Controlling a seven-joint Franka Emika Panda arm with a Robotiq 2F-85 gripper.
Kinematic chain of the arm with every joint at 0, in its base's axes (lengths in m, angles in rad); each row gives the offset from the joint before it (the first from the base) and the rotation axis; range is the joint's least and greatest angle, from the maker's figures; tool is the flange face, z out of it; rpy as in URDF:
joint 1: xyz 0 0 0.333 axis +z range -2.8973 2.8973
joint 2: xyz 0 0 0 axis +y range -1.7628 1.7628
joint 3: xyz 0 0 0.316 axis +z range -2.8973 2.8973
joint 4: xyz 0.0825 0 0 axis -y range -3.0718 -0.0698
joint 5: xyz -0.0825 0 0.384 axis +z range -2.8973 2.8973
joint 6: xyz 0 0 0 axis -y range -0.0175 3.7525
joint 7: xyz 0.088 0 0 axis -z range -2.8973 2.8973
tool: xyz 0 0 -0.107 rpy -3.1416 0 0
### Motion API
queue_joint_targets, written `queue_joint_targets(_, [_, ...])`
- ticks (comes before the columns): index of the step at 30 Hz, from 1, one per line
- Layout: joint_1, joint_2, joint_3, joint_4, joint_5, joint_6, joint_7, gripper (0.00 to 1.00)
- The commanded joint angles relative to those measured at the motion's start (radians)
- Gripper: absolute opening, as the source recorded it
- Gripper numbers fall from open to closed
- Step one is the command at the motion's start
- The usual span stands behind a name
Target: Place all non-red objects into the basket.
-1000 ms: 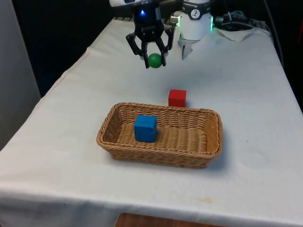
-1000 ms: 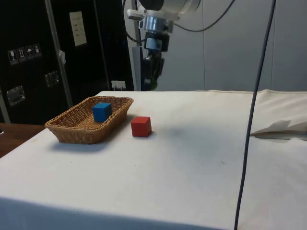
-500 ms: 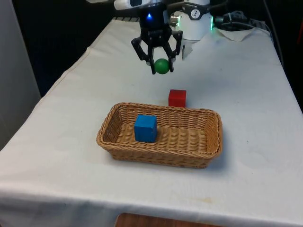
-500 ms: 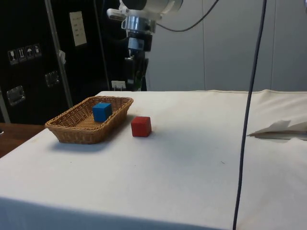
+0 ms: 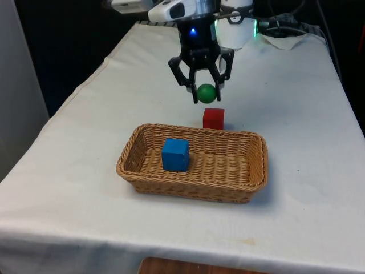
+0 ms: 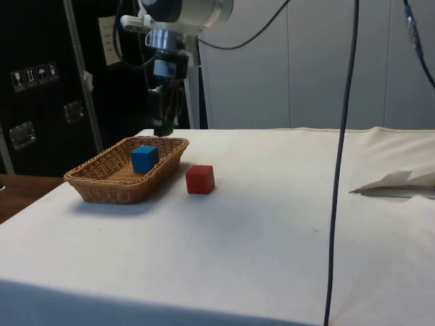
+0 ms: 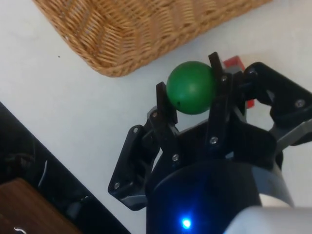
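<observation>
While held above table (image 5: pixel 68 148), gripper (image 5: pixel 204 91) hangs just beyond basket's far rim, jaws clamped on green ball (image 5: pixel 206 92). Basket (image 5: pixel 251 171) on cloth; blue cube (image 5: pixel 175 154) inside basket, toward front view's left. Red cube (image 5: pixel 214 118) on cloth just behind basket, below ball.

A cube (image 5: pixel 175 154) lies in the basket (image 5: pixel 256 165); another block (image 5: pixel 213 119) sits on the table (image 5: pixel 85 171) just behind it.

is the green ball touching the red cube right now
Apart. In the front view the green ball hangs in the gripper with white cloth showing between it and the red cube below.
</observation>
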Motion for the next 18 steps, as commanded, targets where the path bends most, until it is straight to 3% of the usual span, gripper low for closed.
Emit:
queue_joint_targets(1, [0.003,0.013,0.003,0.016,0.000,-0.006,0.012,0.00])
queue_joint_targets(18, [-0.004,0.150,0.058,0.166,0.017,-0.002,0.057,0.00])
